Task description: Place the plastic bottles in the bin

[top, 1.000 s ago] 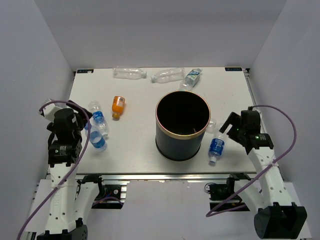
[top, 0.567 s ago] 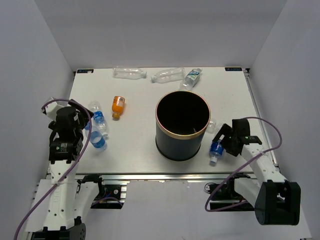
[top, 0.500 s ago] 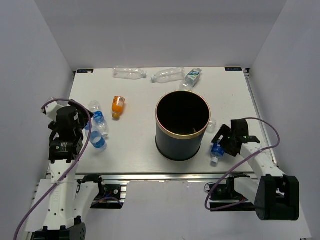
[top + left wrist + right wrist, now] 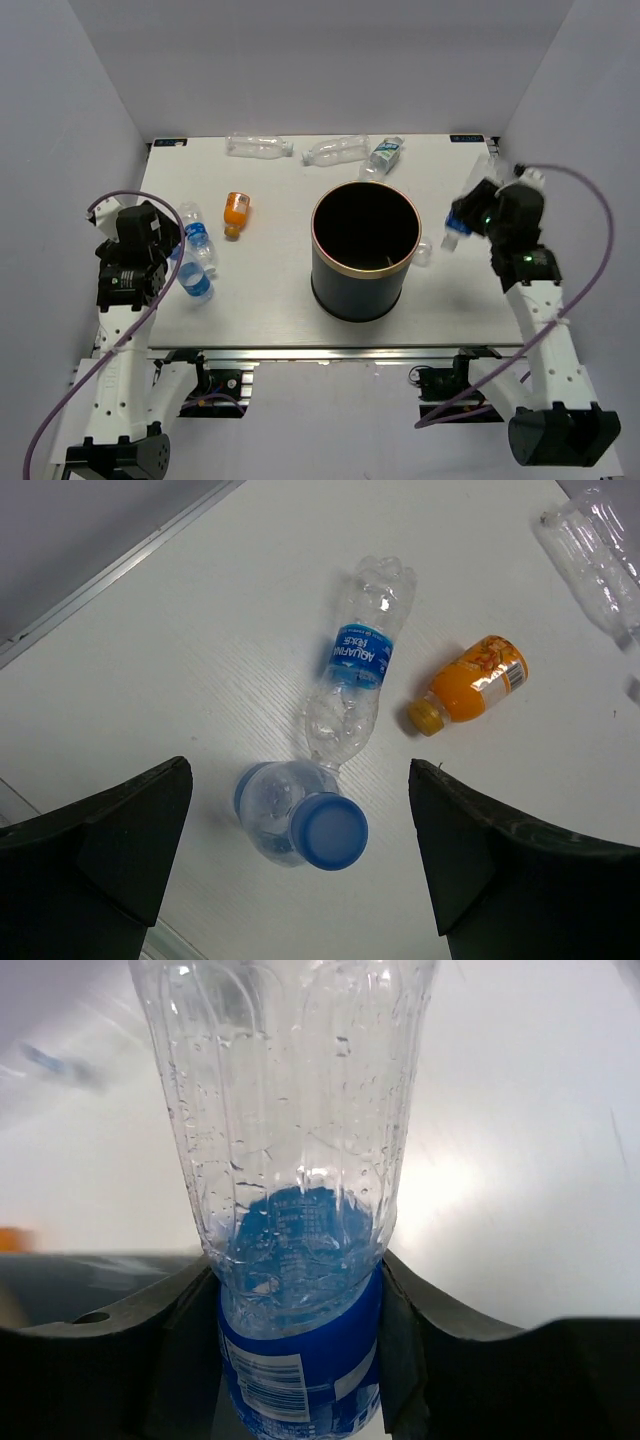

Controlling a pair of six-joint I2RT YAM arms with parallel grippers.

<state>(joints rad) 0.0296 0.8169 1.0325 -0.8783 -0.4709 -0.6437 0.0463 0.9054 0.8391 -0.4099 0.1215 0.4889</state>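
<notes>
A white table (image 4: 270, 285) with a faint wood grain stands inside a three-sided booth, seen from above. A plain back wall (image 4: 320, 60), a left wall (image 4: 60, 120) and a right wall (image 4: 590, 90), all pale lavender-grey, rise from the table's edges and meet in straight seams. Small dark brackets (image 4: 168, 143) sit at the table's two far corners. A silver metal rail (image 4: 320, 354) runs along the near edge, with a pale surface (image 4: 330, 430) below it. The light is soft and even, throwing only short, faint shadows. The right wrist view catches a bright glare on the table.
</notes>
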